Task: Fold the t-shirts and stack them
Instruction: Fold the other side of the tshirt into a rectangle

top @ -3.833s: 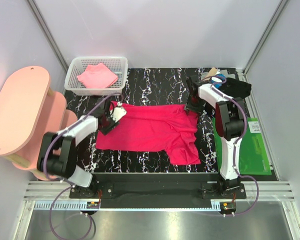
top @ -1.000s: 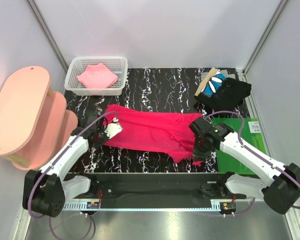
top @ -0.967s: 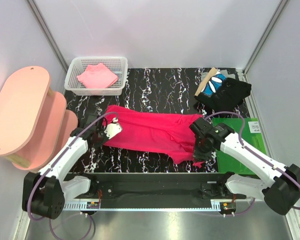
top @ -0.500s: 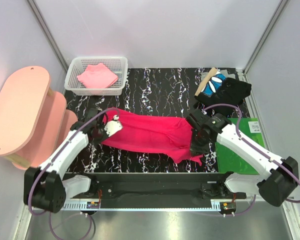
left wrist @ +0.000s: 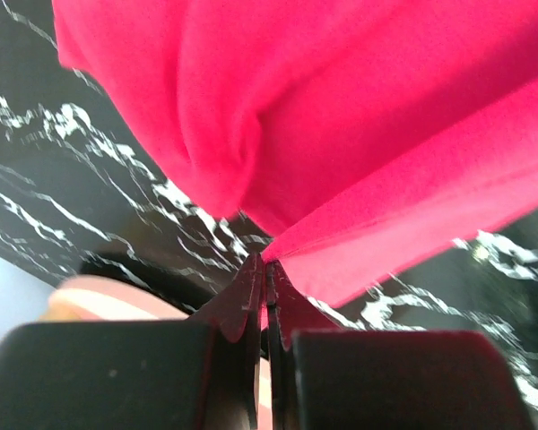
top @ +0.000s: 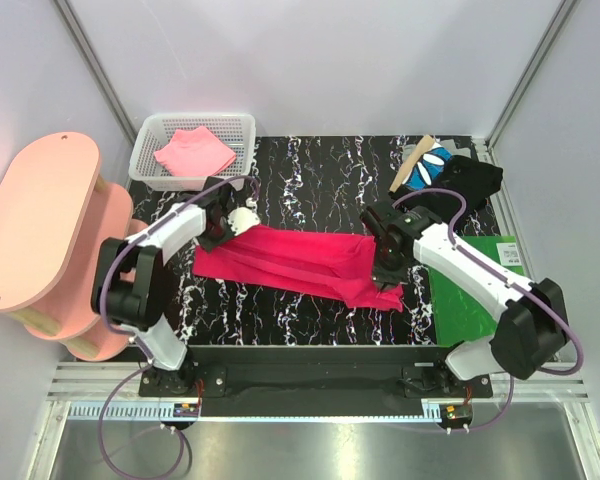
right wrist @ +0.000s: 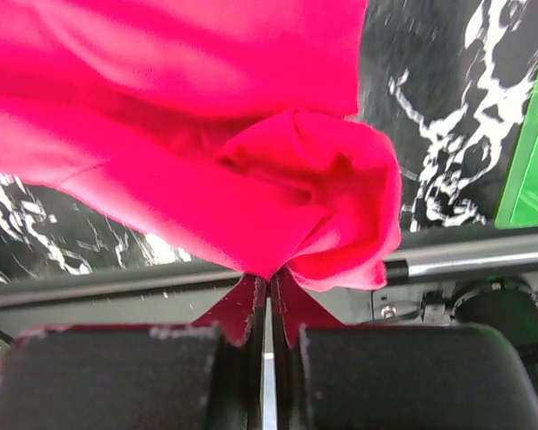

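Note:
A crimson-red t-shirt [top: 290,255] lies across the middle of the black marbled table as a long band, doubled over on itself. My left gripper [top: 238,226] is shut on its left end, and the left wrist view shows red cloth [left wrist: 341,107] pinched at the gripper [left wrist: 265,269]. My right gripper [top: 382,270] is shut on the right end. There the cloth [right wrist: 179,107] hangs bunched from the gripper [right wrist: 269,279]. A lighter pink t-shirt [top: 195,150] lies folded in the basket. A black t-shirt [top: 465,185] and a blue one with white marks [top: 432,165] sit at the back right.
The white mesh basket [top: 145,150] stands at the back left. A pink three-tier shelf [top: 40,230] flanks the table's left side. A green mat [top: 475,300] lies at the right, under the right arm. Grey walls close in the back and both sides.
Both grippers have carried the shirt's near edge away from the front, toward the back. The cloth now lies as a narrower, folded band.

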Tool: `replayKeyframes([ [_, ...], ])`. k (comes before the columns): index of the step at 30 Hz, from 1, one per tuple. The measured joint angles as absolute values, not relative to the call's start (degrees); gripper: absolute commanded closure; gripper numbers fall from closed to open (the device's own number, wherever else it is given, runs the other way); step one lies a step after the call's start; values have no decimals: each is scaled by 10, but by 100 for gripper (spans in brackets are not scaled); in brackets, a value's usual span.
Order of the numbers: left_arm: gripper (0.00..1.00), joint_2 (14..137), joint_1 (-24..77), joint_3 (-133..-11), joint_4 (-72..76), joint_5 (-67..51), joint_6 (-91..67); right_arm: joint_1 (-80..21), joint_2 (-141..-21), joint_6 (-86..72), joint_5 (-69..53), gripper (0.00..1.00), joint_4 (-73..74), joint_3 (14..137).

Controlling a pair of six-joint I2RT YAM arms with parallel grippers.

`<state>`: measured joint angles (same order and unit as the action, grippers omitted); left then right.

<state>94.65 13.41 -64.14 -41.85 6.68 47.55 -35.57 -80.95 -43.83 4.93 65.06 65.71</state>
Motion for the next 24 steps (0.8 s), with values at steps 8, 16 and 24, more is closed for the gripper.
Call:
replayKeyframes([
  [8,89,1032,133,-686,-392,105,487,-278,-867,-401,67,68,616,695],
  [16,13,1041,113,-673,-339,152,512,-249,-965,-369,70,52,583,739],
  [24,1,1018,109,-655,-294,203,509,-236,-1035,-352,90,52,560,842],
])
